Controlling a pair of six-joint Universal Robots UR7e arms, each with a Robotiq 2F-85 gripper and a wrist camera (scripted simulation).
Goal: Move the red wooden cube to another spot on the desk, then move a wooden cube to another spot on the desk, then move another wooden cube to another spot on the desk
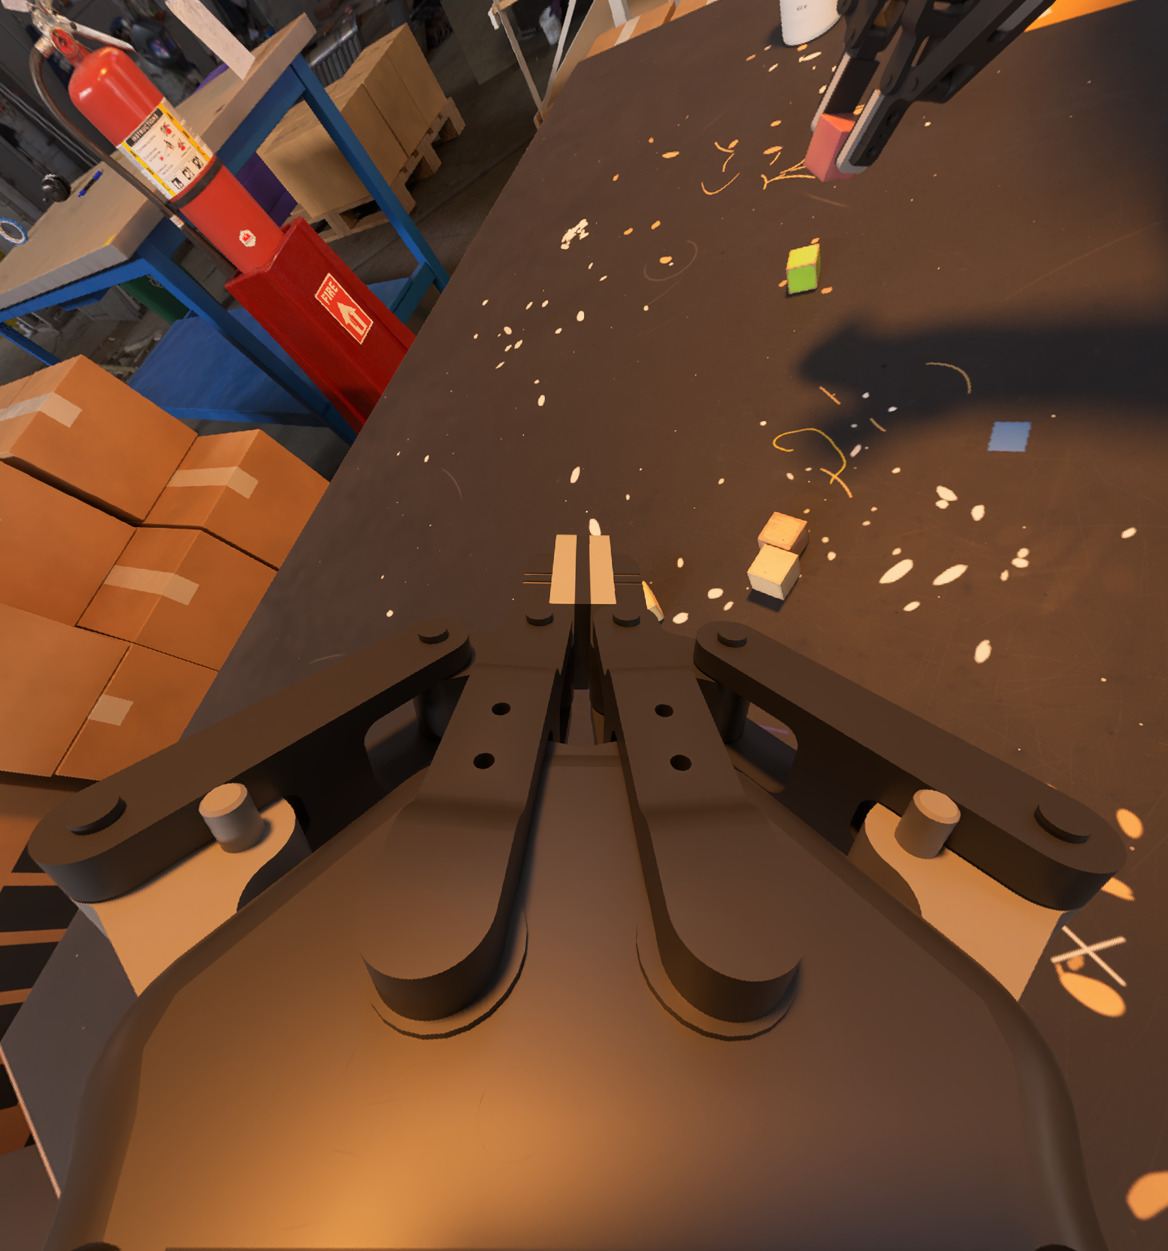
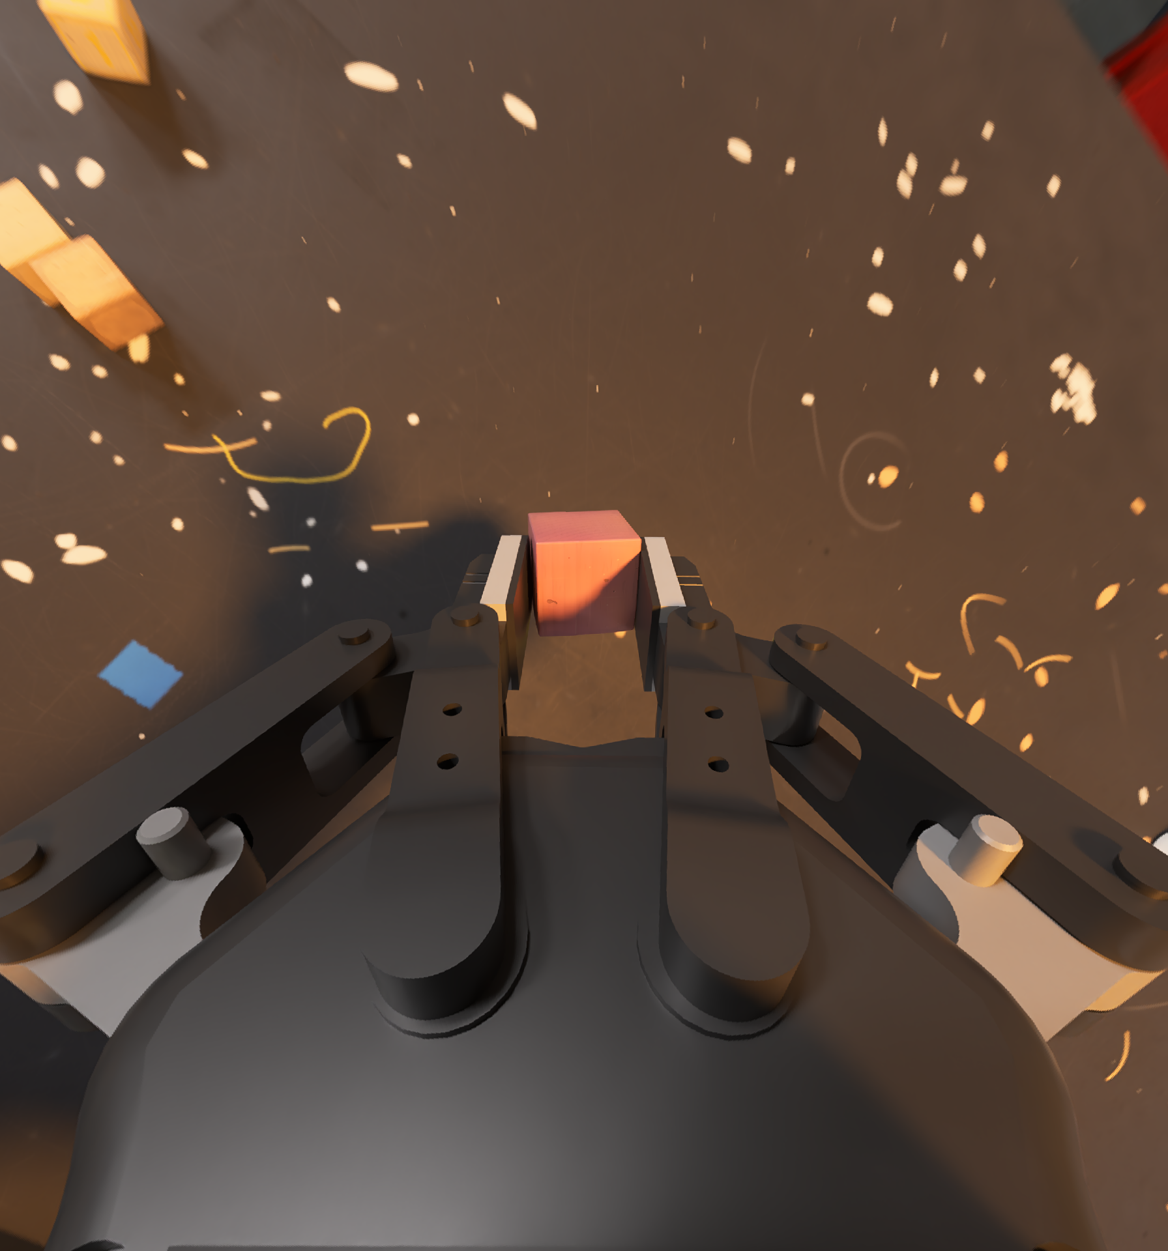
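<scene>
The red wooden cube [image 2: 585, 572] sits between the pads of my right gripper [image 2: 585, 589], which is shut on it just over the dark desk [image 2: 635, 304]. In the left wrist view this gripper [image 1: 845, 145] and the red cube [image 1: 828, 145] are at the far right. A green cube [image 1: 803, 269] stands alone mid-desk. Two plain wooden cubes [image 1: 776, 555] touch each other to the right of my left gripper [image 1: 581, 565], which is shut and empty. In the right wrist view the same pair [image 2: 60, 264] shows at the far left, and a yellowish cube [image 2: 100, 37] lies beyond them.
A blue patch [image 1: 1009, 436] lies flat on the paint-flecked desk. A white container [image 1: 805, 20] stands at the far end. Past the desk's left edge are a fire extinguisher [image 1: 161, 156] on a red stand [image 1: 324, 318], cardboard boxes [image 1: 94, 541] and a blue-framed bench [image 1: 161, 271].
</scene>
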